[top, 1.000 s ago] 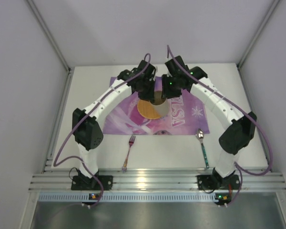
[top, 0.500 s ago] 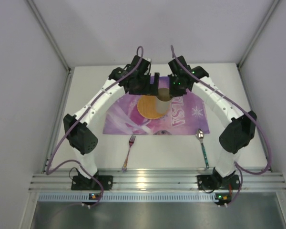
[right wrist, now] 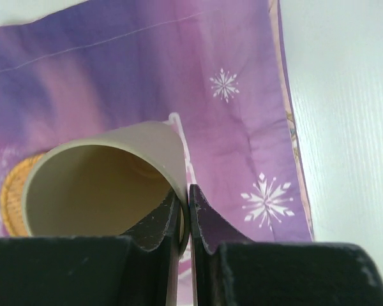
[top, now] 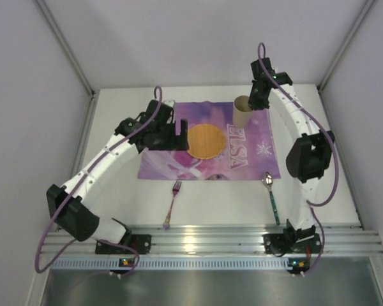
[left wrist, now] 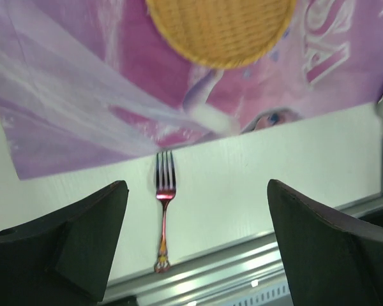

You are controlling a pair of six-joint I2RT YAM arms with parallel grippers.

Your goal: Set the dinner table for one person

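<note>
From above, the white dinner table (top: pixel 223 201) carries a purple placemat (top: pixel 172 162) with a woven plate (top: pixel 205 141) at its centre. A fork (top: pixel 173 203) and a spoon (top: pixel 270 196) lie just nearer than the mat. The right gripper (top: pixel 255 99) holds a beige cup (top: pixel 242 111) at the mat's far edge, probably its drinking spot. In the left wrist view, the left gripper (left wrist: pixel 196 191) gapes wide and empty, with the fork beyond. The right wrist view shows the jaws pinching the cup's rim, one finger inside.
</note>
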